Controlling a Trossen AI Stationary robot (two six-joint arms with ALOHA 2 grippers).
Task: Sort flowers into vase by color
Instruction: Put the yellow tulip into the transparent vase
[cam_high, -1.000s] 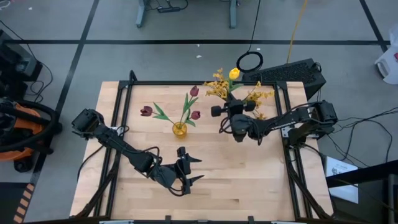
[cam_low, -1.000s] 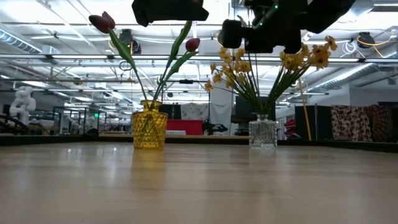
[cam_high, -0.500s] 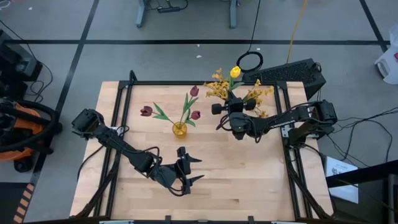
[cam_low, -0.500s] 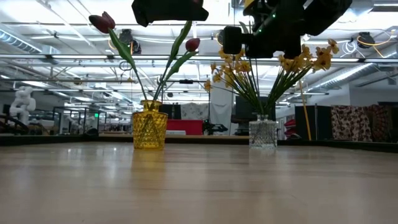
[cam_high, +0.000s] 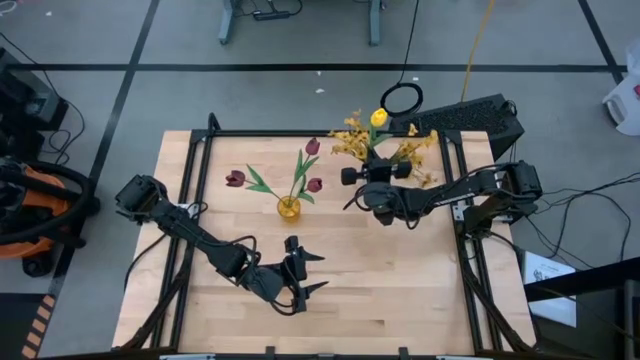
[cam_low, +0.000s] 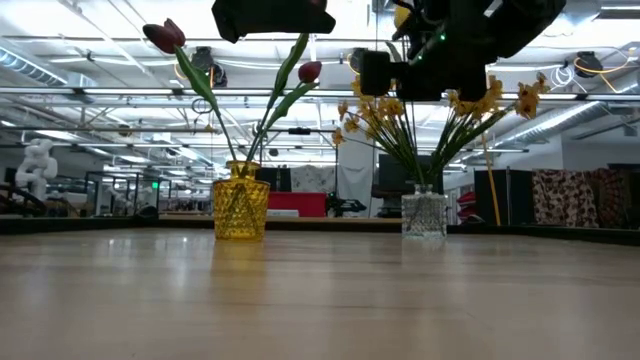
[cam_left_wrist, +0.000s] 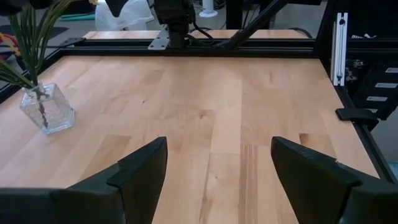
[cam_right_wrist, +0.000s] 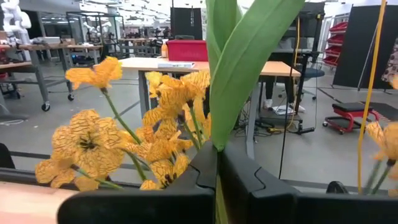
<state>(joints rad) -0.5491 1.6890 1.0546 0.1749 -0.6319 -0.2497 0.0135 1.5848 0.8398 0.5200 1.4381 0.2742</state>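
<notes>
Table (cam_high: 400, 290): light wood top inside a dark frame; both arms are over it.
Yellow vase (cam_high: 288, 209): stands near the middle of the table, toward the far side; in the low view (cam_low: 240, 208) it is amber, faceted glass.
Red tulips (cam_high: 313, 146): three dark red heads on green stems, all in the yellow vase, spreading out to different sides; two heads show in the low view (cam_low: 165, 37).
Clear vase (cam_low: 424, 212): square glass, to the right of the yellow vase and well apart from it; also seen from the left wrist (cam_left_wrist: 47, 108). From above the right arm covers it.
Yellow sprays (cam_high: 349, 139): many small yellow blossoms on green stems standing in the clear vase, fanning out over the far right part of the table.
Yellow tulip (cam_high: 377, 118): head sits above the sprays at the far edge; its green stem and leaf (cam_right_wrist: 239, 62) run down between the right fingers.
Right gripper (cam_high: 352, 198): above the clear vase, fingers closed on the yellow tulip stem.
Left gripper (cam_high: 313, 272): near the front of the table, well apart from both vases, fingers spread wide, nothing between them; bare wood ahead in its wrist view.
</notes>
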